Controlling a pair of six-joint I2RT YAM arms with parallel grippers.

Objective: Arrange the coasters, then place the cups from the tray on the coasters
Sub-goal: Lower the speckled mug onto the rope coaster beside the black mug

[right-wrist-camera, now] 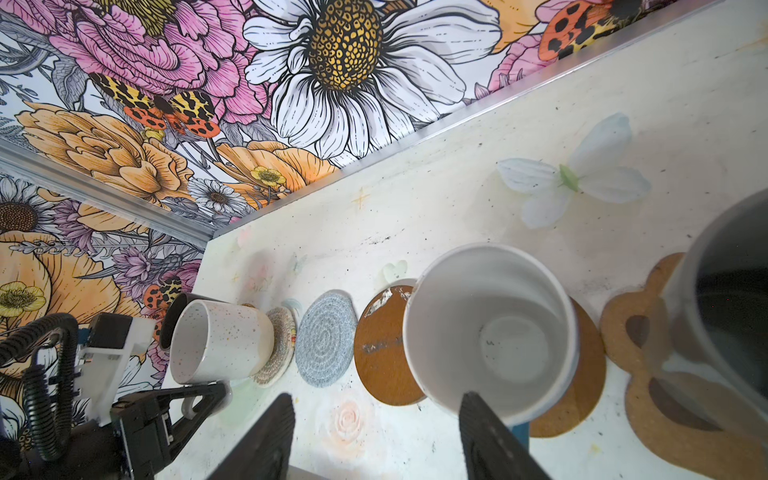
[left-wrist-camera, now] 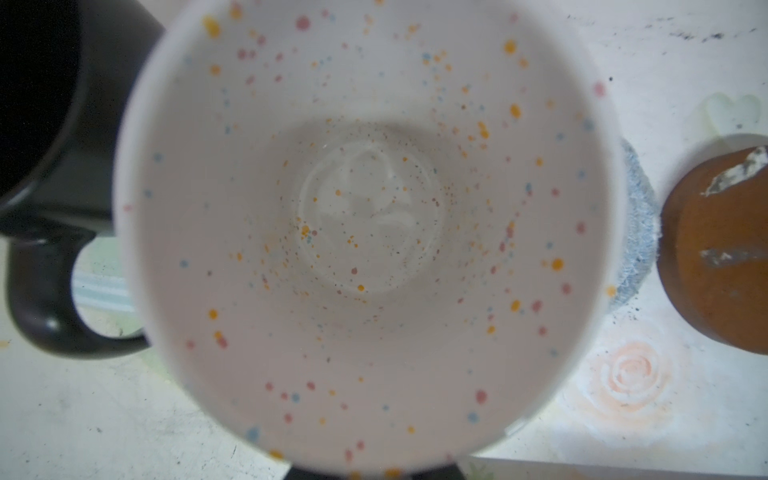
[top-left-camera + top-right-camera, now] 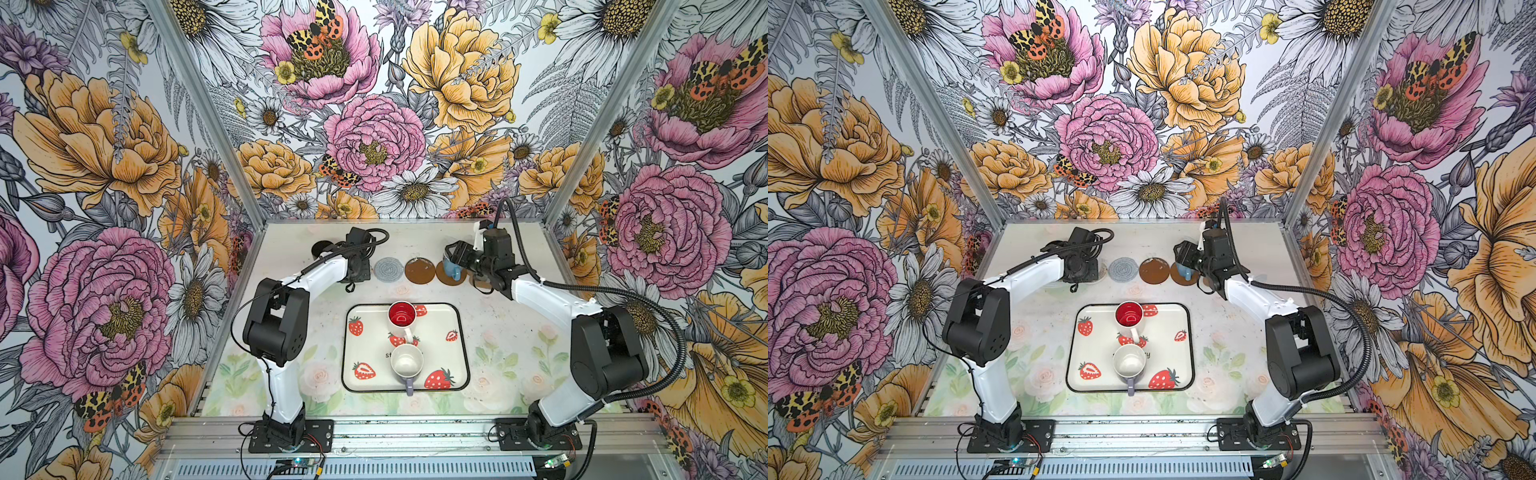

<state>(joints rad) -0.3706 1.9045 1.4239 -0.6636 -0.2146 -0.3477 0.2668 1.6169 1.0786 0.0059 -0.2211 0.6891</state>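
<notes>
Coasters lie in a row along the far side. My left gripper [image 1: 199,401] is shut on the handle of the white speckled cup [image 2: 374,208], which stands over the cream woven coaster [image 1: 280,349], beside the black cup [image 2: 41,124]. A grey-blue coaster [image 3: 388,270] and a brown coaster [image 3: 419,270] lie bare. The light blue cup [image 1: 490,328] stands on the other brown coaster [image 1: 586,374]. My right gripper [image 1: 378,397] is open beside it, fingers higher than its rim. A grey cup [image 1: 727,311] sits on the paw coaster [image 1: 636,332]. On the tray [image 3: 357,374] stand the red-inside cup [image 3: 402,318] and the lilac cup [image 3: 407,365].
Flowered walls with metal posts [image 3: 582,174] close in the table on three sides. The back wall edge [image 1: 415,137] runs a little behind the coaster row. Both arm bases [image 3: 291,432] are bolted to the front rail.
</notes>
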